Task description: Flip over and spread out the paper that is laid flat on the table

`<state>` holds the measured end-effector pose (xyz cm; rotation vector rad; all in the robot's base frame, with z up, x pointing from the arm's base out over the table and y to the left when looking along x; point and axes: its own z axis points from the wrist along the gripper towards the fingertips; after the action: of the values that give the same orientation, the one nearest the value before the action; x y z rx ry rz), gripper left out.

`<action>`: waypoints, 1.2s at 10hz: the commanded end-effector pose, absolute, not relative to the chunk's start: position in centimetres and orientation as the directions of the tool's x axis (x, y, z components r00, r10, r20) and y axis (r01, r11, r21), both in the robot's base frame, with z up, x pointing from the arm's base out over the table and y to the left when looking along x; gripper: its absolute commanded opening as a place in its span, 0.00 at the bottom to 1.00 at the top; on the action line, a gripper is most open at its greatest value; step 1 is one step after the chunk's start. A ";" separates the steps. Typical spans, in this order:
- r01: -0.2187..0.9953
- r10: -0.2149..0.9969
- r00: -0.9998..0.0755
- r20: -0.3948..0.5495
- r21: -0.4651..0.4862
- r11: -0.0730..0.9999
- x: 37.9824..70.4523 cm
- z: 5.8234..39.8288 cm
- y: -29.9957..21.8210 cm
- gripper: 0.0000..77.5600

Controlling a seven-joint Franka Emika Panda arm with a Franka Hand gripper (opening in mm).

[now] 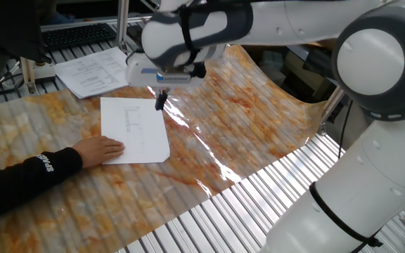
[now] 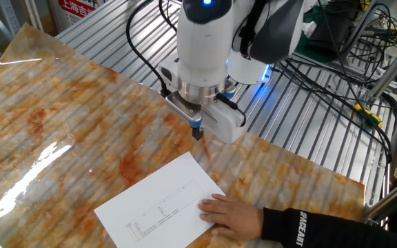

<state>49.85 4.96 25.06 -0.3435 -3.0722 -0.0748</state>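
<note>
Pincer (image 1: 161, 102) narrow, holding nothing, well above paper (image 1: 135, 131) corner; hand (image 2: 231, 214) pressing paper flat.

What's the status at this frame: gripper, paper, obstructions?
Gripper above the paper's far corner, holding nothing, fingers close together. Paper flat on the table, printed side up. Person's hand rests on the sheet.

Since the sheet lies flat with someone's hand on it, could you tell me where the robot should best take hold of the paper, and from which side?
Probably the free corner of the paper nearest the tool. The sheet lies flat on the table, so no edge stands up; come down from above and pinch that corner. The person's hand presses on the opposite end, so stay away from there.
</note>
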 end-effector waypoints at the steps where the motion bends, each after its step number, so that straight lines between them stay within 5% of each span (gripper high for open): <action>1: 0.229 0.228 -0.973 0.016 0.034 0.973 48.8 22.5 4.3 0.00; 12: 0.239 0.241 -0.969 -0.051 0.046 0.970 46.8 17.5 3.6 0.00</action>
<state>46.83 3.65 17.59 -0.3843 -3.1701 -0.0619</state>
